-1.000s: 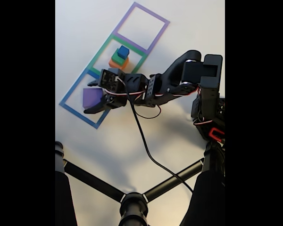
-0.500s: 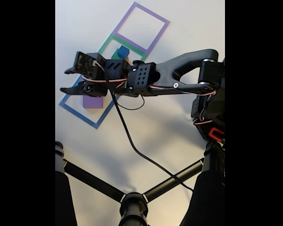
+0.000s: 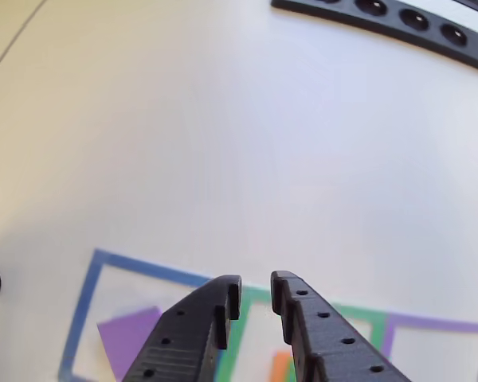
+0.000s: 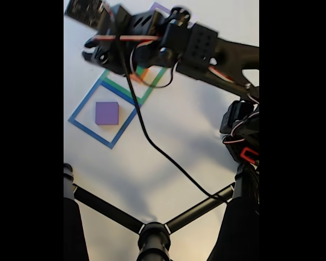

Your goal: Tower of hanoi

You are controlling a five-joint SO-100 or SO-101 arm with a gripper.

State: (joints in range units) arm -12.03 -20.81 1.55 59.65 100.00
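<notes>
One purple block (image 4: pixel 107 113) alone in blue outline (image 4: pixel 85 106), gripper (image 3: pixel 255 286) narrowly parted, empty, orange block (image 3: pixel 280 367) perhaps peeking.

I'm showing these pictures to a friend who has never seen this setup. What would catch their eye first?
Probably the black arm stretched across the top of the fixed view, its gripper hanging over the white table with jaws a little apart and nothing between them. Next, the purple block lying alone inside the blue taped square, with green and purple outlines in a row beyond it.
</notes>
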